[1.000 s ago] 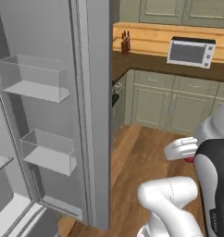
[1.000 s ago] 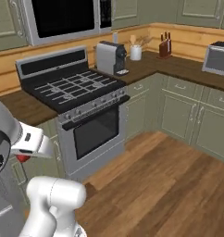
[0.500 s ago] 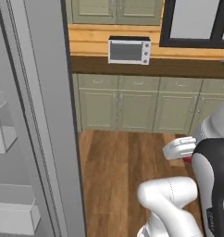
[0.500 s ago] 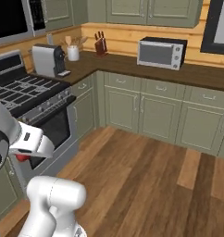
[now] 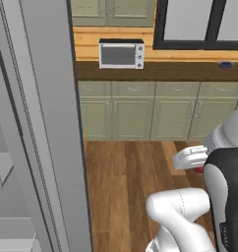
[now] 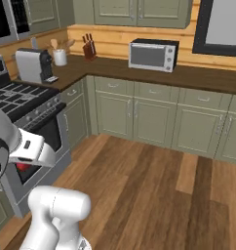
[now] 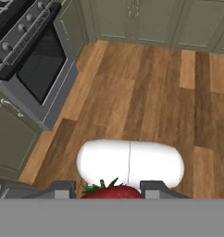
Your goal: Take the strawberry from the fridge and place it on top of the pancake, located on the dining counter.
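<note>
Strawberry (image 7: 112, 191) sits clamped between the gripper (image 7: 108, 189) fingertips, above the wooden floor (image 7: 146, 102).

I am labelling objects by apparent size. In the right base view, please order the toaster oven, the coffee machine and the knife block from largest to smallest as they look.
1. Toaster oven, largest.
2. Coffee machine, clearly smaller, though it stands nearer the camera.
3. Knife block, smallest; it also stands far back on the counter.

Open wood-plank floor (image 6: 154, 185) ahead; grey fridge door (image 5: 47, 123) blocks left, grey oven range (image 6: 27, 122) blocks right
</note>
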